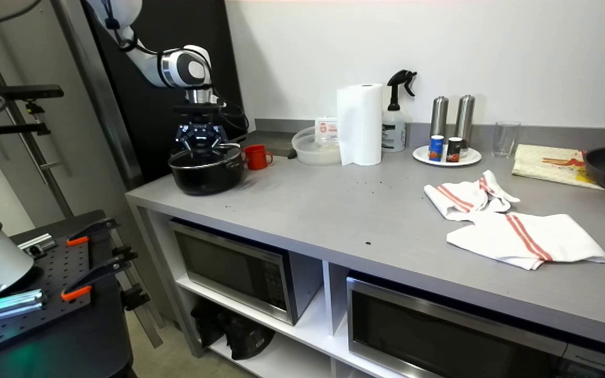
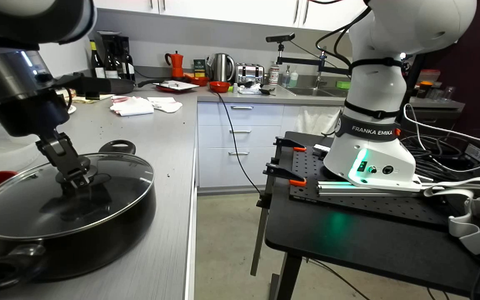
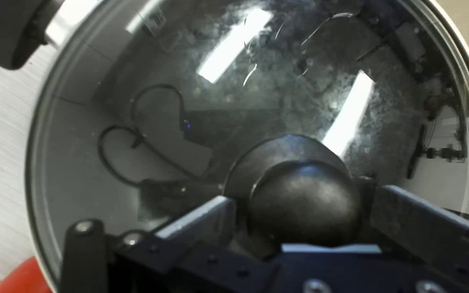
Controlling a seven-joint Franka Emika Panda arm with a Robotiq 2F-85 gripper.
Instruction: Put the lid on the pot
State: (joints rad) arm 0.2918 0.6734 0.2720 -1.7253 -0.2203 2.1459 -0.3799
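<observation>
Wrist view: v. close, facing dn at lid (image 3: pixel 255 118); both ext. views incl. pot (image 1: pixel 207 179).

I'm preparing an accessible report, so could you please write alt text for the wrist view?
The gripper stands open, its fingers on either side of the black knob of a glass lid. A pot handle shows at upper left, part of a red mug at lower left.

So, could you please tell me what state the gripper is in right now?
Gripper: open, fingers on either side of the lid knob, apparently not clamped on it.
</observation>
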